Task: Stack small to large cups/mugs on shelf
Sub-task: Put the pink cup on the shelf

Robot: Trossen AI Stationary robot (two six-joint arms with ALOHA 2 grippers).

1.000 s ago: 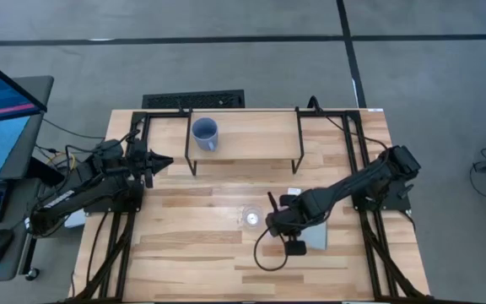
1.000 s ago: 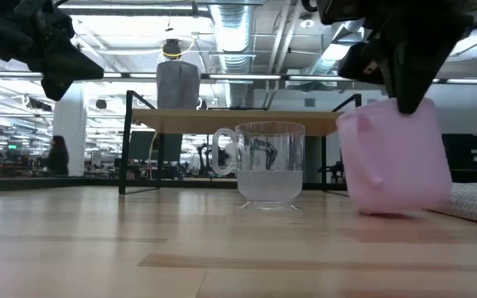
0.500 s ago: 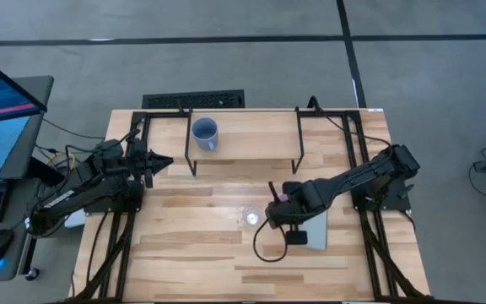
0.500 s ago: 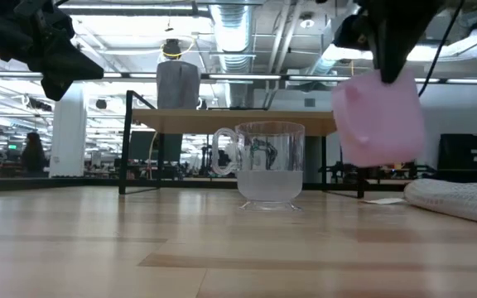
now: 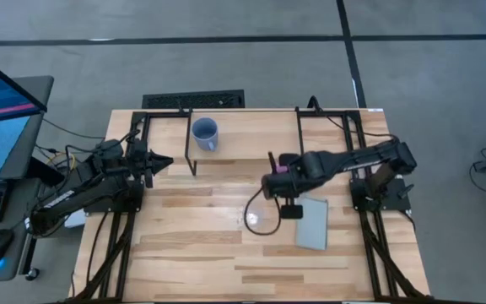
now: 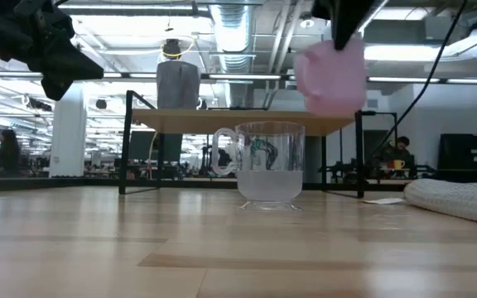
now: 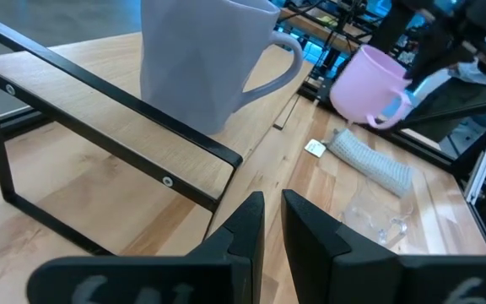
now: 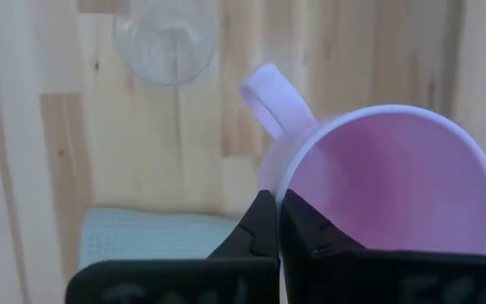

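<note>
The counter (image 5: 192, 253) carries the shelf (image 5: 251, 139) along its far edge, and a blue-grey mug (image 5: 204, 133) stands on the shelf's left end. The right hand (image 5: 270, 182) pinches the rim of the pink mug (image 6: 331, 76), held in the air near the shelf's front edge; the right wrist view shows its inside empty. The left hand (image 5: 164, 160) hangs clenched and empty at the shelf's left. A grey pad (image 5: 313, 224) lies on the right. The part-filled glass cup (image 6: 263, 164) stands mid-counter; the low view shows its handle.
</note>
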